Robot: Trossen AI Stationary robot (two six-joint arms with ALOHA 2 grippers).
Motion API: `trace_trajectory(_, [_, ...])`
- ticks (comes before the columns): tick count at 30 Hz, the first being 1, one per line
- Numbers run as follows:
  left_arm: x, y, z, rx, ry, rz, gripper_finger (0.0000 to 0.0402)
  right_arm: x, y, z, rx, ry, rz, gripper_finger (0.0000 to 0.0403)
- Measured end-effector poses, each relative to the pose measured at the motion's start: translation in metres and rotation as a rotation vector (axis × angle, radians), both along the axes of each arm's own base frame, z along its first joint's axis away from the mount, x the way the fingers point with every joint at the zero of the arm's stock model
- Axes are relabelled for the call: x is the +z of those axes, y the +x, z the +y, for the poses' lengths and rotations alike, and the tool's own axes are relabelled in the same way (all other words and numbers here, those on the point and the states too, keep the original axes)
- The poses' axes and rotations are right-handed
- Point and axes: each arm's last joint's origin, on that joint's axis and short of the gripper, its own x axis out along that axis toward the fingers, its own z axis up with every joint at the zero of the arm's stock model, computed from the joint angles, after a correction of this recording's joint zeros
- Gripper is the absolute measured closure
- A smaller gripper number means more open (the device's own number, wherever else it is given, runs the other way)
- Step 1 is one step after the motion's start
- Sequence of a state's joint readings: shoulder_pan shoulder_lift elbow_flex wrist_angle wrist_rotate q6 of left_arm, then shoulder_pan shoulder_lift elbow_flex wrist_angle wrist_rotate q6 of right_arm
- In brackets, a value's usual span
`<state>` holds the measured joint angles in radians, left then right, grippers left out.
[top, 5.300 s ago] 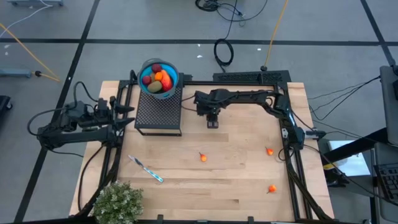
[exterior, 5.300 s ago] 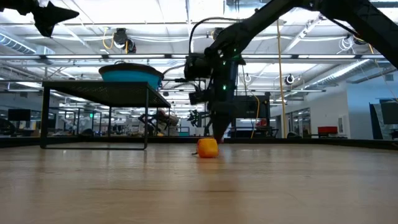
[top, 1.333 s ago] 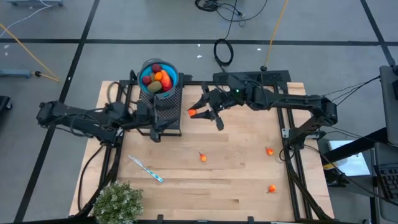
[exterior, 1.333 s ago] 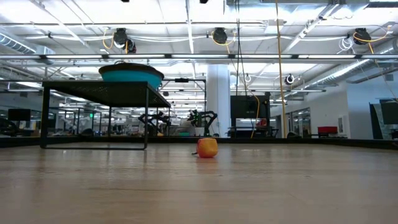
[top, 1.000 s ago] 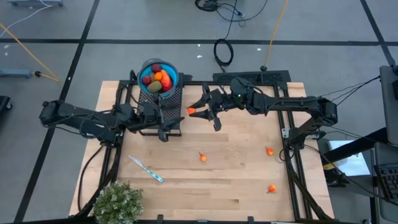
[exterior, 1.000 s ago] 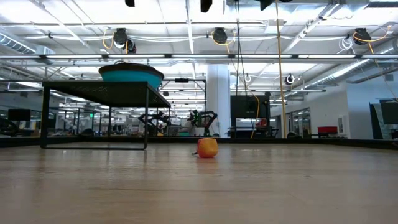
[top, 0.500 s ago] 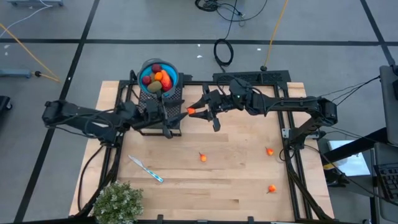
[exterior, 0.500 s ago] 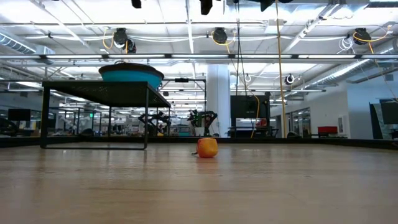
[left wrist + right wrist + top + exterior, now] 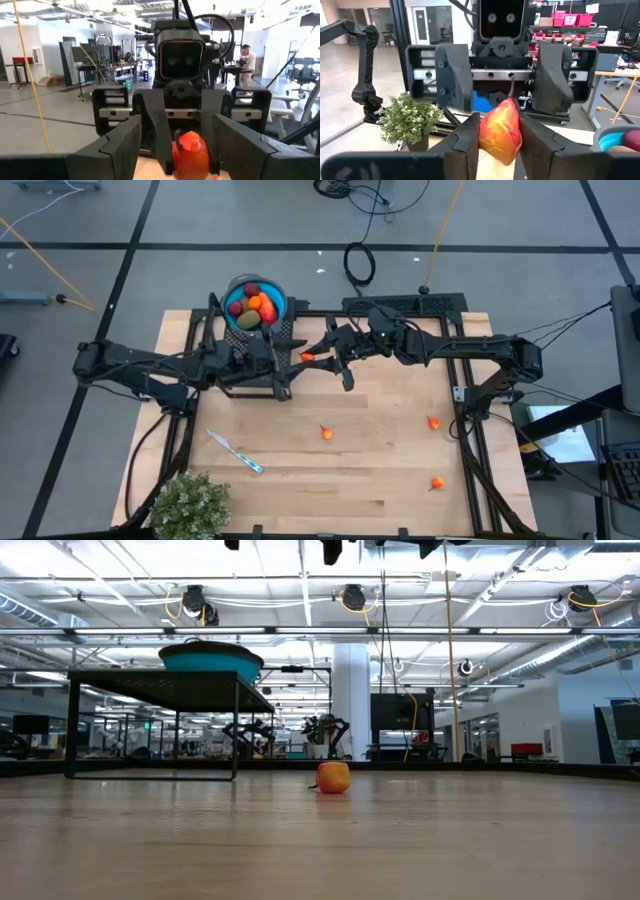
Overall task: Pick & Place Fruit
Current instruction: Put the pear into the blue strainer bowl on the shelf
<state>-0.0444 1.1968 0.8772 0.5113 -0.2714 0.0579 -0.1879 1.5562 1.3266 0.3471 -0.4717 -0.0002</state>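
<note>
Right hand (image 9: 322,358), raised beside the rack (image 9: 262,365), clamps a red-orange fruit (image 9: 309,358). Left hand (image 9: 281,366) faces it close by, fingers spread wide, empty. We judge a handover under way. Done: several fruit in the blue bowl (image 9: 256,304). Left: three orange pieces (image 9: 327,433) on the worktop (image 9: 380,470). Brands, writing: we read none.

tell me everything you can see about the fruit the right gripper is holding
The held fruit is a small toy piece, glossy red blending to orange-yellow, pear-like, with a thin dark stem. The right gripper is shut on it, one finger on each side, above the table beside the black stand. The open left gripper faces it closely without touching.
</note>
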Motion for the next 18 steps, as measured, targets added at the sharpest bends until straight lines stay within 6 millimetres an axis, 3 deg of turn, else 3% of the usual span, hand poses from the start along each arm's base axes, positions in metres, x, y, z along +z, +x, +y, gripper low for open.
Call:
trace_trajectory(15, [0.0049, -0.0104, 0.0003, -0.007, -0.038, 0.014, 0.0159, 0.001, -0.0001, 0.0001, 0.003, -0.002, -0.009, 0.0299])
trace_trajectory(18, [0.003, -0.0096, 0.0002, -0.009, -0.039, 0.029, 0.0173, 0.0023, -0.0001, 0.0001, 0.004, -0.005, -0.022, 0.0297])
